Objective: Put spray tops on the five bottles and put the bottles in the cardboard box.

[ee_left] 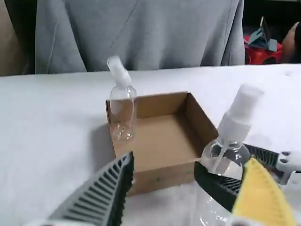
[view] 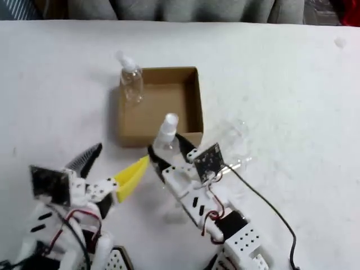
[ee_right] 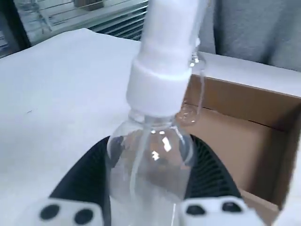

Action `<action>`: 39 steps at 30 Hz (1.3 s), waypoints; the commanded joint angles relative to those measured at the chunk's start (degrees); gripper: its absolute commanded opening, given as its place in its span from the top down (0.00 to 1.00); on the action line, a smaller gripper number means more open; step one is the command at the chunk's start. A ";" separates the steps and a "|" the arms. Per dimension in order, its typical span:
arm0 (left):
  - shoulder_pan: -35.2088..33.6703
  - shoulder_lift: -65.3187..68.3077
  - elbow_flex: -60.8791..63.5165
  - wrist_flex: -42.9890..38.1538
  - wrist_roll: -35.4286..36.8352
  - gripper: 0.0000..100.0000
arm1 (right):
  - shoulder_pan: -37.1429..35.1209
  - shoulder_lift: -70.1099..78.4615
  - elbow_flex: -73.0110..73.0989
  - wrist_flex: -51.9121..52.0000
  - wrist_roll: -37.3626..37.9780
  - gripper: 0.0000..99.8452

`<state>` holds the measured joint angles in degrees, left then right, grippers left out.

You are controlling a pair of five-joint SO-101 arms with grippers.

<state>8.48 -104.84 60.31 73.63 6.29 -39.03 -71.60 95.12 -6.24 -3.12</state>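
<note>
The open cardboard box [view: 188,107] sits mid-table. One clear bottle with a white spray top [view: 130,81] stands inside it at the far-left corner; it also shows in the left wrist view [ee_left: 122,110]. My right gripper [view: 166,145] is shut on a second capped bottle [view: 167,130] and holds it upright at the box's near wall. The right wrist view has its black fingers [ee_right: 87,176] around that bottle's body [ee_right: 150,165], with the box [ee_right: 249,127] behind. My left gripper [view: 121,154] is open and holds nothing, just left of the held bottle [ee_left: 233,136].
Faint clear bottles [view: 233,130] lie on the table right of the box, with a loose spray top [view: 242,163] near them. A black cable [view: 270,208] trails from the right arm. The white table [view: 292,73] spreads wide on both sides.
</note>
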 commanded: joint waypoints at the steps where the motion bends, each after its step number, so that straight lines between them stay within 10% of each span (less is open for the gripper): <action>1: -0.48 0.04 5.63 -4.84 -0.35 0.67 | 6.81 -0.66 -5.45 0.13 0.18 0.98; 13: 4.18 0.04 25.23 -17.85 10.73 0.68 | 12.97 7.25 -21.10 11.91 0.26 0.99; 19: 9.71 0.04 25.49 -18.11 10.29 0.94 | 13.23 16.40 -28.40 11.65 0.09 0.99; 39: 18.77 0.04 34.73 -29.19 10.20 0.98 | 2.33 42.86 -38.77 -12.00 -6.68 0.99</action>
<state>26.51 -103.96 95.38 46.64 16.04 -35.60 -28.97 60.48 -16.88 -4.00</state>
